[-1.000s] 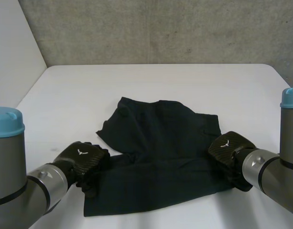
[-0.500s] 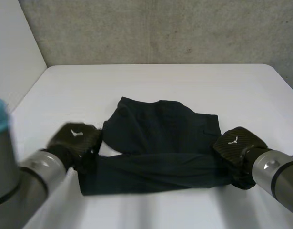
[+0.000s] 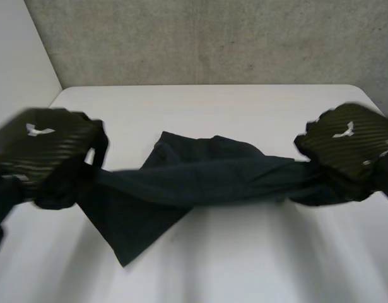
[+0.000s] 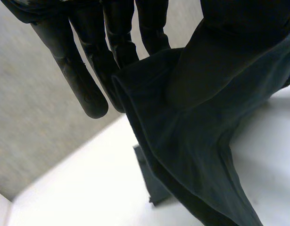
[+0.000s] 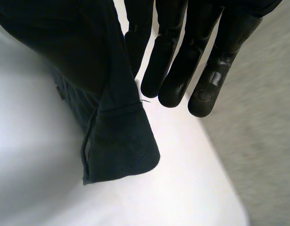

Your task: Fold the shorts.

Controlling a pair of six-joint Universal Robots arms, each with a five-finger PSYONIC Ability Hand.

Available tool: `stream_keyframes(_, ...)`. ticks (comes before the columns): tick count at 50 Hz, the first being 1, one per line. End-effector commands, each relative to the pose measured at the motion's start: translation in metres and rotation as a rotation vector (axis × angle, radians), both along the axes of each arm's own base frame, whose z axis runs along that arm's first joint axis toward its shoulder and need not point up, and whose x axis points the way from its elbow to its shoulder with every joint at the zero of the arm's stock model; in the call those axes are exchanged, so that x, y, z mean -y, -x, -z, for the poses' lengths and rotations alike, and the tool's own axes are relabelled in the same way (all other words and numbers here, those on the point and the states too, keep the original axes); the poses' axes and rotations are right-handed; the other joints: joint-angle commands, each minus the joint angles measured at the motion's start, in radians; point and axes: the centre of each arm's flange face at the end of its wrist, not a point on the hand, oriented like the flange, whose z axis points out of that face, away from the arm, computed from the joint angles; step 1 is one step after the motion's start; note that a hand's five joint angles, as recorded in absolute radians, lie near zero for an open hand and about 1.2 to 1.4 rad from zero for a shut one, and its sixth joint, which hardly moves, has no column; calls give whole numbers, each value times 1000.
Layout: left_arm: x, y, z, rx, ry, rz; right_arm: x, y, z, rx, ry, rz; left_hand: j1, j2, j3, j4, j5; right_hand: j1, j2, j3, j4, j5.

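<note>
The shorts (image 3: 200, 180), dark and nearly black, are lifted above the middle of the white worktop (image 3: 244, 107) and pulled into a long taut band running across it from one side to the other. The left hand (image 3: 39, 148) is raised above the left side of the worktop and holds the band's left end; the right hand (image 3: 348, 145) is raised above the worktop's right side and holds the right end. Below the band, a loose triangle of cloth hangs from the left end towards the near part of the worktop. Behind the band, the rest of the garment slopes down to lie on the middle of the worktop. In the left wrist view the fingers (image 4: 88, 89) are nearly straight and close together, and the cloth's edge is pinched against the inner ones from the thumb's side. From there the fabric falls in broad folds to the worktop under the palm. In the right wrist view the fingers (image 5: 168, 70) are likewise straight and narrowly spread, with the cloth gripped against them on the thumb's side. A hemmed corner hangs free just past the grip, above the worktop without touching it. A grey concrete wall (image 3: 212, 38) stands along the far edge of the worktop.
</note>
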Motion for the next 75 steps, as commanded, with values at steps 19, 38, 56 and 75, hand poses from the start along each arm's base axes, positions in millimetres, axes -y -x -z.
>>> stream_keyframes(19,235,118,135,128,1,-81,188,-56,148,-58,3,126,243,199,206,200,252,404,218,212,204,227)
stream_keyframes(38,265,153,166,76,232,-69,249,-75,168,136,420,175,-979,-1023,-1016,-1021,-969,-818,-1003,-1010,-1017,-994)
stream_keyframes(56,170,108,130,100,-11,-28,161,-10,116,460,-140,346,-957,-1002,-994,-1000,-948,-679,-865,-871,-879,-856)
stream_keyframes(75,174,72,193,158,-134,-87,138,4,185,519,-370,410,-940,-984,-977,-982,-930,-526,-711,-718,-725,-702)
